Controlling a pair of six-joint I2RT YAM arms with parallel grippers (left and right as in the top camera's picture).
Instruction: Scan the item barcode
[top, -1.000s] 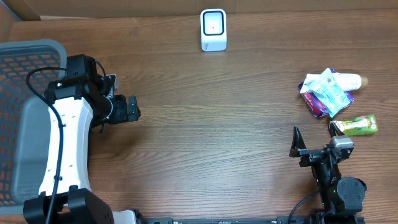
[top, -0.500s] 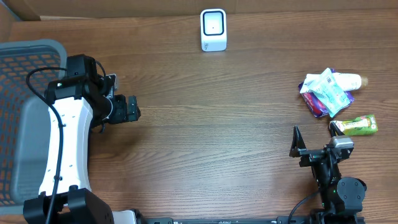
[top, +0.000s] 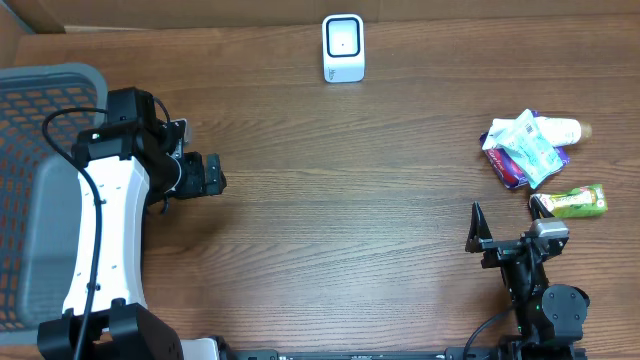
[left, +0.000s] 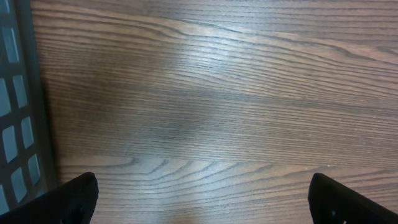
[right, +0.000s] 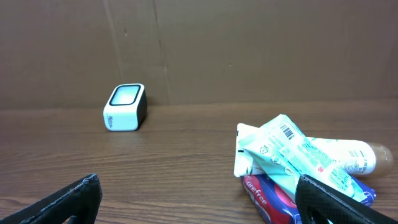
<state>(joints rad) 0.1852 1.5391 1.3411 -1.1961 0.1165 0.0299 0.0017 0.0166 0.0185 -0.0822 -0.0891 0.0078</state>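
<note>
Your barcode scanner (top: 343, 47), a small white block, stands upright at the far edge of the table (top: 350, 220), near the middle. From the right wrist it sits ahead and to the left (right: 125, 107), its window facing up and toward you.

The items lie in a loose pile on the right side, well apart from the scanner. A pale green pouch (top: 527, 145) rests on top, and its barcode shows face-up in the right wrist view (right: 292, 149). Under it lie a white tube (top: 562, 130) and a purple packet (top: 508, 170). A green packet (top: 572, 201) lies by itself just nearer you.

Your right gripper (top: 510, 232) is raised at the near edge, beside the green packet and touching nothing, its jaws spread wide. Your left gripper (top: 212, 174) hangs over bare wood on the left side, jaws also wide apart and holding nothing.

A grey basket (top: 40, 90) fills the far left, its wall just beside the left gripper (left: 18, 124). You can see only grey mesh and bare floor inside it, and the left arm hides the rest.
</note>
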